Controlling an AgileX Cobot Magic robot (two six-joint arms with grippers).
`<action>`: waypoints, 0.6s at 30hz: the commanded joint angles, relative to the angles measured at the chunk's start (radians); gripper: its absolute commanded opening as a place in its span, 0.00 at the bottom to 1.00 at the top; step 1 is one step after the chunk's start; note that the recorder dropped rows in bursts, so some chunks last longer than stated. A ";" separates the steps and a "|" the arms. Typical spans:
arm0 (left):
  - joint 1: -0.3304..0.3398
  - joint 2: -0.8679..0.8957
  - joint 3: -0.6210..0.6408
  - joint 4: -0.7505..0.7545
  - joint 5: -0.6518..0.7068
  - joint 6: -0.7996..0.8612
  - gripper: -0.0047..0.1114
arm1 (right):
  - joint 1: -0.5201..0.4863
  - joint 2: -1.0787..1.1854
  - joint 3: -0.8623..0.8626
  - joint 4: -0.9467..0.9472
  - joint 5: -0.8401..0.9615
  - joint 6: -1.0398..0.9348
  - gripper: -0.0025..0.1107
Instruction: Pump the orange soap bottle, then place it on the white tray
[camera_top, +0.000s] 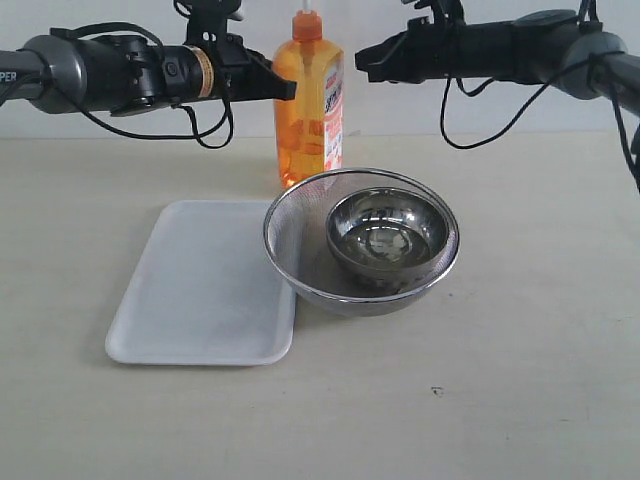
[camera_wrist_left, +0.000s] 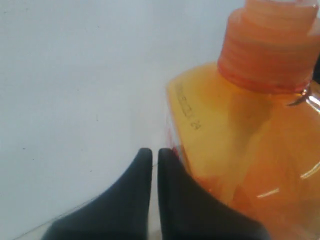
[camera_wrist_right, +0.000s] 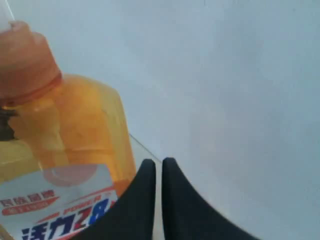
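**A:** Orange translucent plastic, smooth and flat-sided. From the exterior view I'd judge the orange soap bottle (camera_top: 310, 120) fairly heavy with liquid, a bit slick, and its walls likely to give under a hard squeeze. It stands upright on the table (camera_top: 520, 350), behind the mesh strainer (camera_top: 290, 225) that holds the steel bowl (camera_top: 385, 235). The white tray (camera_top: 200, 290) lies in front of it and to the left.

**B:** And the arms?

**A:** The left gripper (camera_top: 287, 88) is at the bottle's shoulder, touching or just beside it; I cannot tell which. The right gripper (camera_top: 363, 63) hangs apart from the bottle on the other side, near shoulder height.

**B:** Left wrist view?

**A:** The left gripper (camera_wrist_left: 151, 152) has its fingers pressed nearly together, holding nothing. The bottle (camera_wrist_left: 240, 150) is just beside them, under its ribbed collar (camera_wrist_left: 270, 50).

**B:** Right wrist view?

**A:** The right gripper (camera_wrist_right: 158, 162) is closed and empty too. The bottle (camera_wrist_right: 80, 120) sits to one side of the fingertips, with its label (camera_wrist_right: 65, 200) facing the camera.

**B:** Where would you grip?

**A:** Across the two flat faces at mid-body, for friction. I'd steady it there while the other hand presses straight down on the pump, since a tall bottle tips easily.
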 joint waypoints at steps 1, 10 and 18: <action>-0.012 -0.007 -0.007 0.010 -0.033 -0.025 0.08 | -0.001 -0.020 -0.016 -0.021 0.041 0.043 0.02; -0.024 -0.024 -0.007 0.122 -0.066 -0.138 0.08 | -0.001 -0.020 -0.016 -0.091 0.109 0.113 0.02; -0.024 -0.025 -0.007 0.342 -0.091 -0.393 0.08 | -0.001 -0.020 -0.016 -0.091 0.129 0.140 0.02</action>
